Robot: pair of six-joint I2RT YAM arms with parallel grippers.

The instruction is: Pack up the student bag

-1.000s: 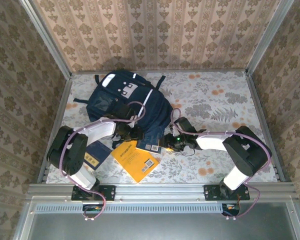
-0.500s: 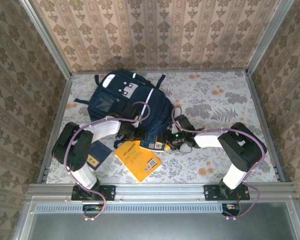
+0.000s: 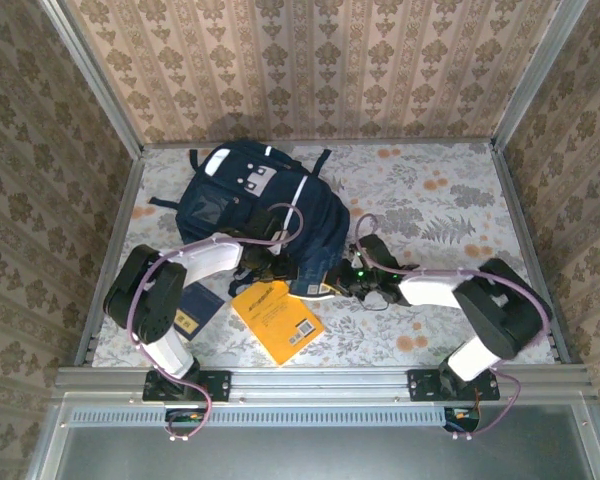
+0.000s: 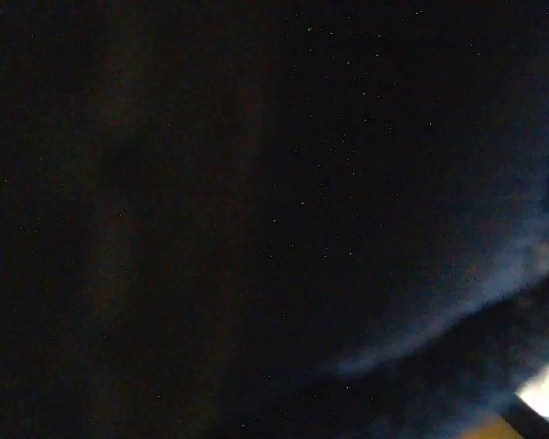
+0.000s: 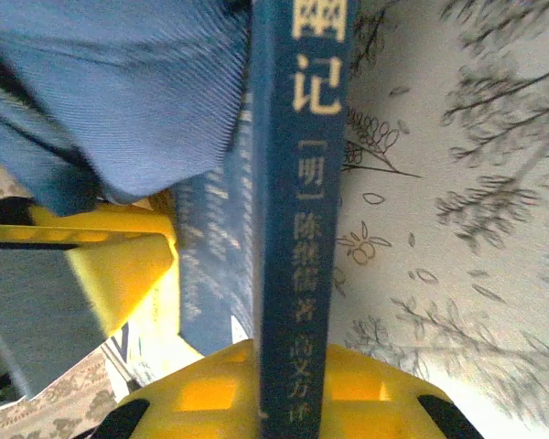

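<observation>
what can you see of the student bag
The student bag is a dark navy fabric backpack with thin white stripes, pale grey patches near its top and a front pocket. It lies flat on the floral table, top toward the far wall, dark straps spread out. The left gripper is at its near edge, where its fabric lies against a blue book held by the right gripper.

We saw a yellow book [image 3: 277, 320] flat on the floral cloth [image 3: 450, 200], a gold-lettered blue book [image 5: 297, 229] just beside it, a dark blue book [image 3: 192, 308] further left.
</observation>
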